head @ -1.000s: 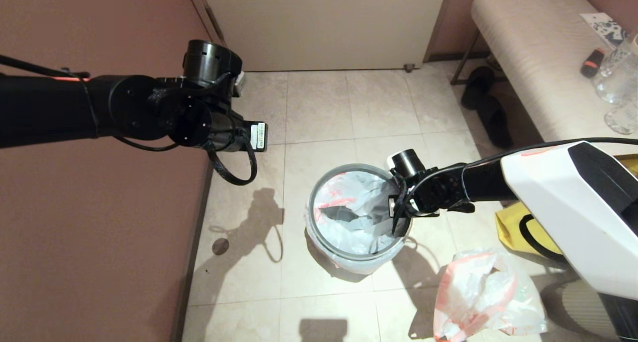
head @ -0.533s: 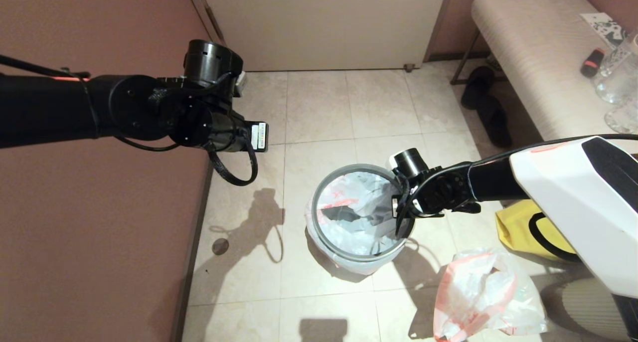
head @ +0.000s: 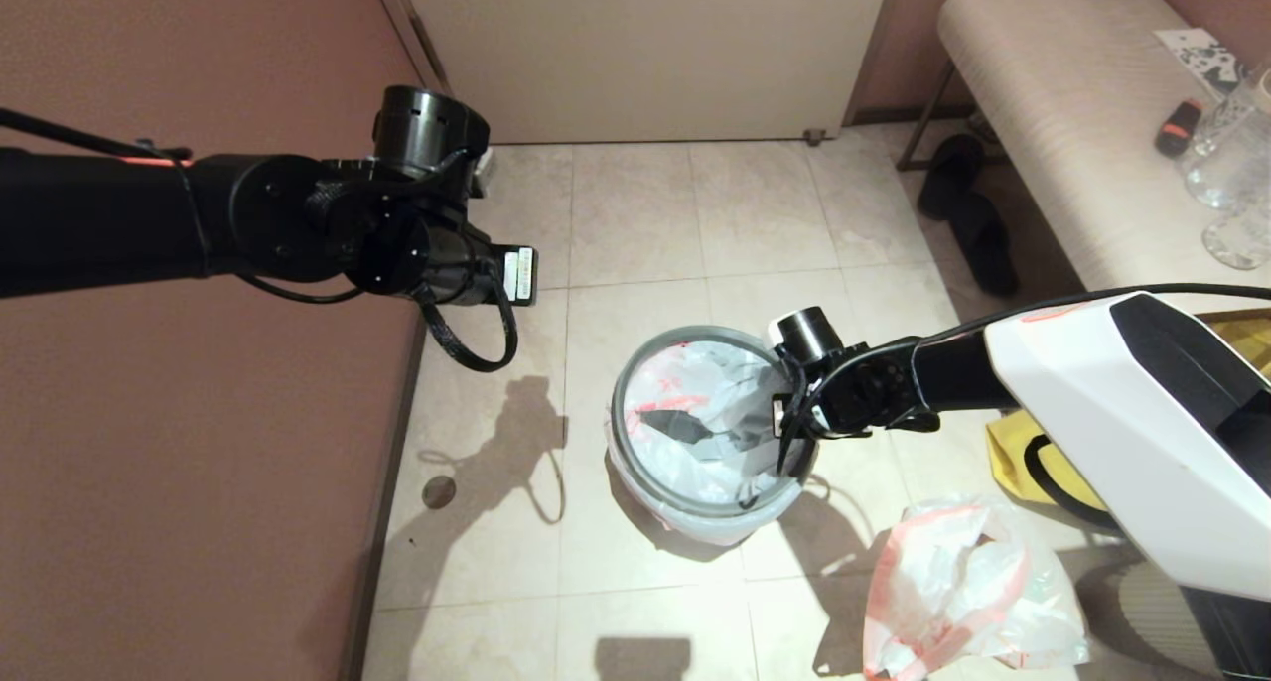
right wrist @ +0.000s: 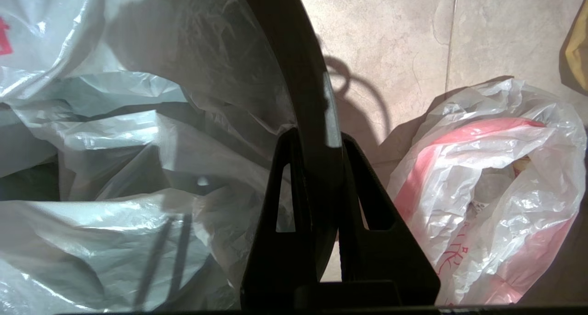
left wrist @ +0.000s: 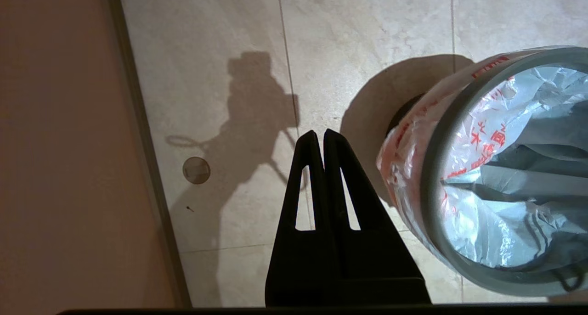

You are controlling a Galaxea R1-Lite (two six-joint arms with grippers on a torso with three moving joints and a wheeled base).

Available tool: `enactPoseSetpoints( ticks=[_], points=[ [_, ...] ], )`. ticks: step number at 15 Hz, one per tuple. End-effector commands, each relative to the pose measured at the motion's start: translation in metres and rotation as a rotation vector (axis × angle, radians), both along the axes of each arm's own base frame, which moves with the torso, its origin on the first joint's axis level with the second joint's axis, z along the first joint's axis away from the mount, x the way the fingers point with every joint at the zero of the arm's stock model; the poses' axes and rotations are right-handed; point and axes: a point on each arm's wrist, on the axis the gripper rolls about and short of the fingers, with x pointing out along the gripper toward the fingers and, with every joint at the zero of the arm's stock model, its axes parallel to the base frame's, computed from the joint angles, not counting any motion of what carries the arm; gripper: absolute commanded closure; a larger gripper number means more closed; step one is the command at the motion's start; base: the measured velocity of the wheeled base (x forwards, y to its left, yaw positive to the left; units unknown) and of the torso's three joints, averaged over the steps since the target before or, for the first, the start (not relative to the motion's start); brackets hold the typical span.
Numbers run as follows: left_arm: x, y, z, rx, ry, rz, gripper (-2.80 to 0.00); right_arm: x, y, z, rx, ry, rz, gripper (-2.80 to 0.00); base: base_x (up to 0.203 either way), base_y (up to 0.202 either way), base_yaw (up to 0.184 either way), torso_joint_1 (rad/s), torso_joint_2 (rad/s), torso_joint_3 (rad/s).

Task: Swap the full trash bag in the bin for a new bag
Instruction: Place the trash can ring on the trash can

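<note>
The bin [head: 711,522] is seen standing on the tiled floor [head: 635,214], lined with the new bag [head: 695,418], whose white plastic is folded out over the walls and held under the grey hoop rim [head: 626,403]. Red print is visible on the bag near the rim. The right gripper [right wrist: 317,138] is clamped on the hoop rim at the side of the bin nearest the right arm, one finger set inside the liner and the other outside, with the rim pinched between them.

The left gripper [left wrist: 319,133] is held with its fingers pressed together on nothing, above the floor beside the bin and near the reddish-brown wall [head: 199,482]; the left arm is stretched out from the left of the head view.

The full trash bag [head: 968,592] is shown lying on the floor just beside the bin, on the right arm's side, its pink hem crumpled across the top. A yellow cloth tote [head: 1023,458] is partly hidden behind the right arm. A pale bench [head: 1053,95] is seen along the far right.
</note>
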Motion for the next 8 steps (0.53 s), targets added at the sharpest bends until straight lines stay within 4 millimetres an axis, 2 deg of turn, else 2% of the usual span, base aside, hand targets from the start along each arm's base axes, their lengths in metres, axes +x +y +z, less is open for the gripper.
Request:
enactPoseSetpoints(
  ticks=[1, 8],
  points=[
    [0.0010, -0.0005, -0.0018, 0.004, 0.005, 0.002, 0.00, 0.0013, 0.0015, -0.0034, -0.002, 0.003, -0.001, 0.00, 0.000, 0.000, 0.000, 0.000, 0.00, 0.000],
    [0.0002, -0.0013, -0.0012, 0.002, 0.003, 0.001, 0.00, 0.0021, 0.0028, -0.0094, -0.018, 0.015, 0.012, 0.00, 0.000, 0.000, 0.000, 0.000, 0.00, 0.000]
  ],
)
